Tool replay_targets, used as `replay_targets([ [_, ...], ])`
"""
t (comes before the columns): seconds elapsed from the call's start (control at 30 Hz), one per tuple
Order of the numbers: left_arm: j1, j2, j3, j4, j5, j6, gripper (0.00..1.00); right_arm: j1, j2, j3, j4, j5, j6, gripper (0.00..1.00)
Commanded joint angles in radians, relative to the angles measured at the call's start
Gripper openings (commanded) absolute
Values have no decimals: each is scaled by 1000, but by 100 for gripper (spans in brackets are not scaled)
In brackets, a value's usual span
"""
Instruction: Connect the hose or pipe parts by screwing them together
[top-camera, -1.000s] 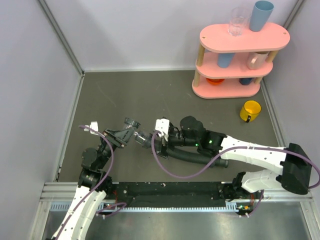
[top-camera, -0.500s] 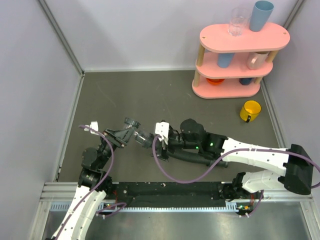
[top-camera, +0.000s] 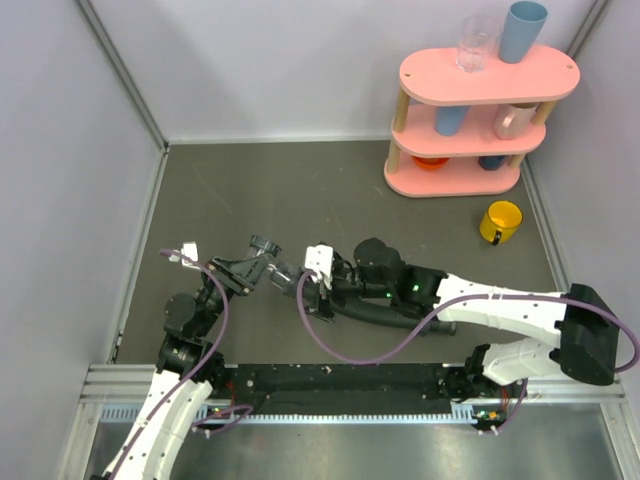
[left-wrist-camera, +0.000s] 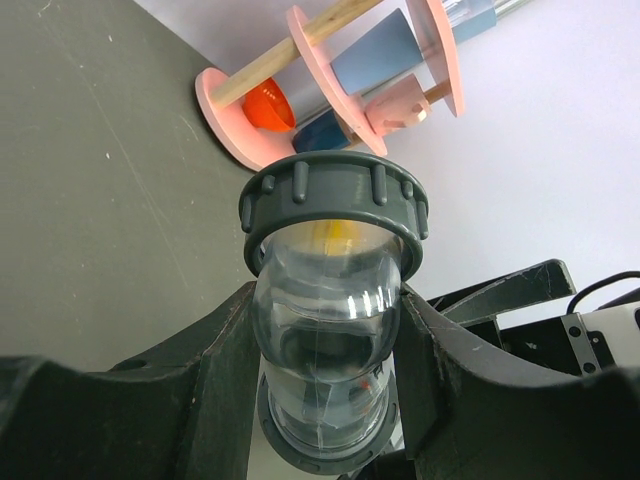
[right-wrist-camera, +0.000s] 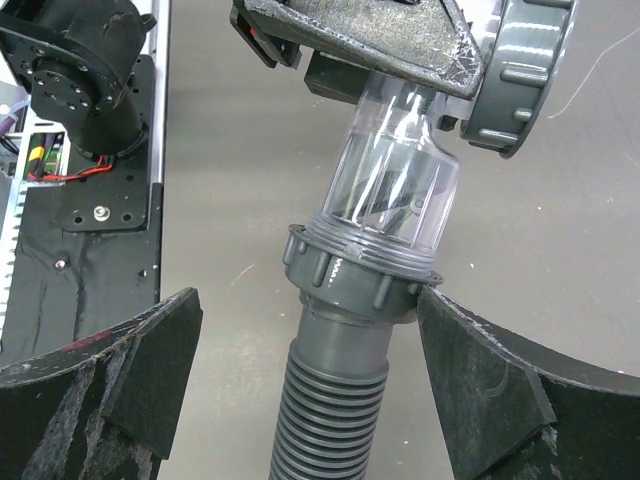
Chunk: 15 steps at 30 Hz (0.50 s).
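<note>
Tightly, left hand (top-camera: 252, 268) clamps elbow fitting (left-wrist-camera: 325, 300)

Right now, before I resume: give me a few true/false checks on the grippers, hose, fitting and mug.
1. The left gripper is clamped on the clear elbow fitting. True.
2. The right gripper is shut tight on the ribbed hose. False: its jaws stand open on either side of the grey ring nut at the hose end.
3. The yellow mug sits on the pink shelf. False: it stands on the table beside the shelf.
4. The hose end meets the fitting at that ring nut. True.
</note>
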<state>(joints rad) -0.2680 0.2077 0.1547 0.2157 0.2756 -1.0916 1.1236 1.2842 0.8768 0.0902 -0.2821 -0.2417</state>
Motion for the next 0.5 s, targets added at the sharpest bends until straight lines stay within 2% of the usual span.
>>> replay_targets([
  [0.0, -2, -7, 32, 109, 11, -22, 0, 12, 23, 18, 51, -69, 25, 86],
  [0.47, -4, -24, 34, 111, 19, -28, 0, 12, 167, 70, 74, -65, 32, 87],
])
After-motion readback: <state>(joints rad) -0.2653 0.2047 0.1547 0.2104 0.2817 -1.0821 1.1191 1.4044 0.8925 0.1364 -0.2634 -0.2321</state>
